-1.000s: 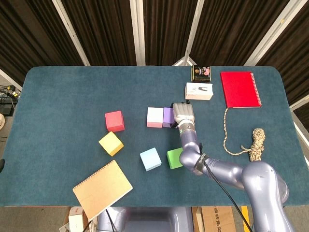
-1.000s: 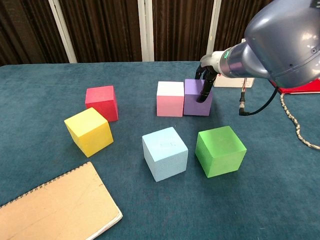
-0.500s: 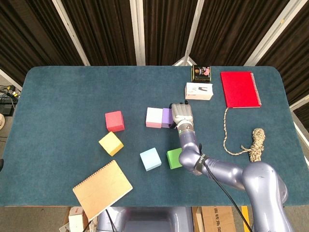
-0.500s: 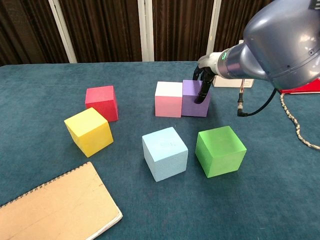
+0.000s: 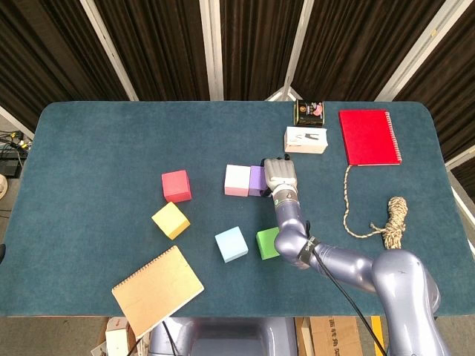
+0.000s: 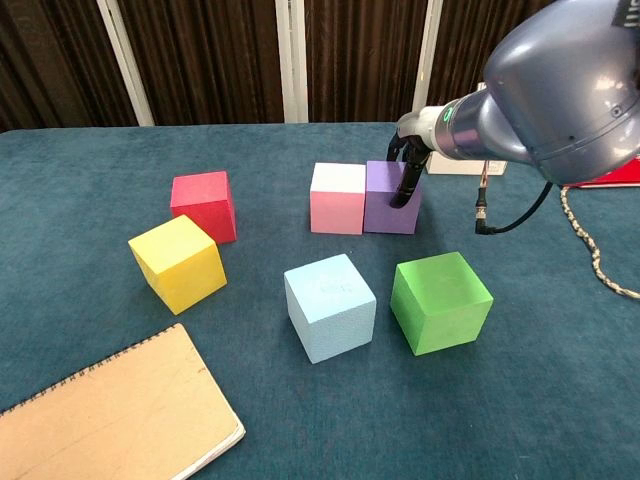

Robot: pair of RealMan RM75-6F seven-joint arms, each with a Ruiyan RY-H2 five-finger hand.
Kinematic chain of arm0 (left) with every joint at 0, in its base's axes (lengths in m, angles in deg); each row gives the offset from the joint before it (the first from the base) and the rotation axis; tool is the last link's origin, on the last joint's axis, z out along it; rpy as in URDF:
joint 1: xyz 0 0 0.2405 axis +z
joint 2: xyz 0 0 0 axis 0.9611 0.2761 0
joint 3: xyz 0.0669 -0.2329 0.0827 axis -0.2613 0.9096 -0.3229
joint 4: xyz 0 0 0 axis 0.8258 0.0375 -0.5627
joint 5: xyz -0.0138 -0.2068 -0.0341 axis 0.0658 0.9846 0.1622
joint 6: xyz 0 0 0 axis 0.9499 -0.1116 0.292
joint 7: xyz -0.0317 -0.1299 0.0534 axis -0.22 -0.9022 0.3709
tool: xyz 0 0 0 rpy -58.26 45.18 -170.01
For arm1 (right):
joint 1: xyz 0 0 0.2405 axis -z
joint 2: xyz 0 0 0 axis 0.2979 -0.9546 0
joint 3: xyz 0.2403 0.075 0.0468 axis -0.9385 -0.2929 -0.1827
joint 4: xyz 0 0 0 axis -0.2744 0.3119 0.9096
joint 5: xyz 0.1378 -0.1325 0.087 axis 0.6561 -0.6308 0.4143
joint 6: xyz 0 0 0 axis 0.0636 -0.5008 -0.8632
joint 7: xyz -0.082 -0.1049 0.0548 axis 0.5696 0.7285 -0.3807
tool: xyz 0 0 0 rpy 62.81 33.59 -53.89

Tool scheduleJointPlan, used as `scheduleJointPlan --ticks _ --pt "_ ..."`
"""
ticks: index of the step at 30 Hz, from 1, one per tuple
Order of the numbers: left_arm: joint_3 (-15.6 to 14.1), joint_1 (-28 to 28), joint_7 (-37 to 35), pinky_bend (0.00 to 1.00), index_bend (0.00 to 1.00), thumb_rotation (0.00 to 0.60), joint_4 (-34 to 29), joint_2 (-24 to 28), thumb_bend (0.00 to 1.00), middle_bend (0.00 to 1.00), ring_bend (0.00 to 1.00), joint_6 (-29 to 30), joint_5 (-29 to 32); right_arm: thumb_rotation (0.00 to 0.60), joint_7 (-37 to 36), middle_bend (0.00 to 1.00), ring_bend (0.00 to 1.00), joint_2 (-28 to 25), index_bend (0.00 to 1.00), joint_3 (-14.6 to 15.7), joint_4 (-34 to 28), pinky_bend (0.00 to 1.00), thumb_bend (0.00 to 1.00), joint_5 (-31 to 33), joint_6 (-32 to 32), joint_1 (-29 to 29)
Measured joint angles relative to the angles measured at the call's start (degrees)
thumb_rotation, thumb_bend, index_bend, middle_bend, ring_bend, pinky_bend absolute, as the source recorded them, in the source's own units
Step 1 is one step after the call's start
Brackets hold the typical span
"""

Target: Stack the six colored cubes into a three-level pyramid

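Near mid-table [image 5: 96, 141], the right robot hand [image 5: 280, 174] rests fingers-down against the purple cube [image 6: 392, 196], gripping nothing that I can make out, so push gently, level and low to keep it flush beside the pink cube [image 6: 337, 197].

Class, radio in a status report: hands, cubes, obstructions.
Right hand fingers on purple cube, grip unclear; left hand not in view. Purple touching pink cube; nothing stacked. No obstruction seen.
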Motion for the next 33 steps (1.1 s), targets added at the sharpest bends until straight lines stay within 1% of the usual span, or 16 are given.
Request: scheduleJointPlan --ticks 17,33 --pt "-0.1 0.0 -0.1 0.03 0.09 0.6 0.0 0.1 0.36 0.0 0.0 0.1 -0.1 0.6 1.9 0.35 0.19 0.0 0.39 -0.8 -0.5 0.0 0.43 0.8 -0.2 0.4" --pt "-0.1 0.1 -0.1 0.03 0.09 0.6 -0.1 0.1 0.36 0.0 0.0 0.4 -0.1 0.6 1.7 0.34 0.18 0.7 0.39 -1.6 0.7 0.0 0.43 0.4 0.5 0.7"
